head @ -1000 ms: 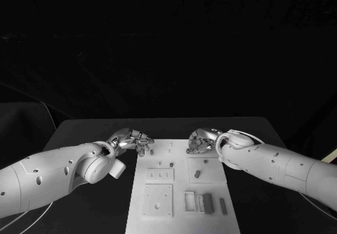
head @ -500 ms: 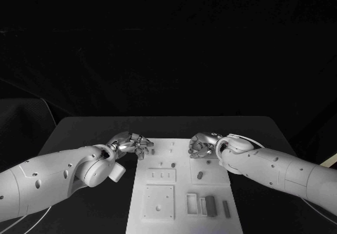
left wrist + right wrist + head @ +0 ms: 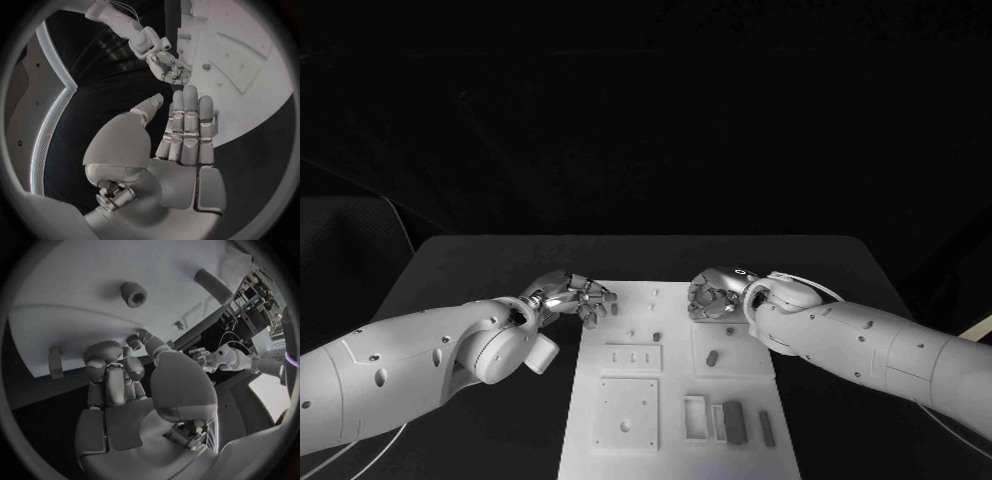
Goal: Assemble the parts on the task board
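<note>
- White rectangular task board (image 3: 678,400) lies lengthwise mid-table on the black table (image 3: 473,270).
- Left silver many-fingered hand (image 3: 571,296) sits at the board's far left corner; in the left wrist view its fingers (image 3: 187,120) are extended side by side, nothing in the palm.
- Right silver hand (image 3: 715,294) is over the board's far right part, fingers curled in (image 3: 112,370); whether a piece is pinched at the tips, cannot tell.
- Small grey oval part (image 3: 713,357) lies on a raised square panel, just near of the right hand.
- Grey bar-shaped parts (image 3: 734,420) lie side by side at the board's near right end.
</note>
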{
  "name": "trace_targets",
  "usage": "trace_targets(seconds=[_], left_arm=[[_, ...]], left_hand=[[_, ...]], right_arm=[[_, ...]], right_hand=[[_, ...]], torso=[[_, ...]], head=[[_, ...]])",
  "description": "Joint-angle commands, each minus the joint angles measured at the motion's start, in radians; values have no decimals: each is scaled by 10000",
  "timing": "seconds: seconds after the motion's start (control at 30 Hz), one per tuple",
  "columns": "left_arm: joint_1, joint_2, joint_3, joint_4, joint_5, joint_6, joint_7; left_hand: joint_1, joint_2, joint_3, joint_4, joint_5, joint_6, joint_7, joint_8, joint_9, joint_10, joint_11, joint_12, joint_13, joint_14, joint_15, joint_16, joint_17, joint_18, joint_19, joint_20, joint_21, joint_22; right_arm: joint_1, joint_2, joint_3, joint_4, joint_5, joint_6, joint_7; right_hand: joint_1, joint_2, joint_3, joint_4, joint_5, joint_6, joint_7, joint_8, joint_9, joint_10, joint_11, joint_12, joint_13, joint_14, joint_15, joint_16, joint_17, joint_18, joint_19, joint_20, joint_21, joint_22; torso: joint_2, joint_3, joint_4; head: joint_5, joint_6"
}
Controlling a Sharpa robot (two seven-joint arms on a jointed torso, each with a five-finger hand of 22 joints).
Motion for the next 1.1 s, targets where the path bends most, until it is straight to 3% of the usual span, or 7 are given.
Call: trace_targets(seconds=[0.03, 0.37, 0.67, 1.1], left_arm=[[13, 25, 11, 1, 58, -5, 15], [13, 4, 11, -2, 58, 14, -41], [14, 13, 11, -13, 58, 22, -62], [15, -4, 12, -4, 58, 8, -55]], left_hand=[[-35, -21, -51, 6, 36, 65, -2, -51, -16, 42, -8, 5, 8, 27, 4, 47, 15, 176, 72, -22, 33, -11], [-43, -14, -54, 13, 37, 64, -2, -56, -18, 36, -6, -1, 6, 24, 5, 46, 21, 176, 73, -22, 32, -13], [-52, -9, -56, 20, 38, 64, -1, -60, -19, 30, -4, -6, 5, 20, 5, 46, 26, 176, 74, -22, 30, -15], [-60, -5, -60, 26, 38, 63, -1, -65, -21, 24, -3, -11, 3, 16, 5, 45, 31, 177, 74, -22, 28, -17]], right_arm=[[-76, -22, -49, -11, -141, 302, -131], [-76, -67, -49, 60, -142, 428, -122], [-76, -57, -49, 80, -142, 335, -95], [-75, -32, -49, 270, -185, -276, -281]], right_hand=[[1, 213, 134, 40, 19, 153, -3, 58, -9, -31, -73, 104, 45, 25, -15, 80, 35, 184, 62, 3, 977, 29], [82, 522, 397, 12, 21, 514, -13, 205, 38, -71, -98, 237, 138, 61, -27, 247, 191, 216, 33, -8, 1063, 88], [2, 591, 470, 28, 15, 899, -15, 353, 93, -103, -105, 308, 190, 37, -27, 320, 235, 220, 2, -4, 1111, 129], [16, 657, 548, -5, 23, 1146, -7, 437, 124, -115, -118, 353, 220, 88, -30, 399, 336, 235, -3, -9, 1150, 161]], torso=[[5, 8, 14], [12, 22, 6], [31, 24, 8], [58, 13, 16]], head=[[-20, -24], [-39, -37], [-85, 17], [-75, 76]])
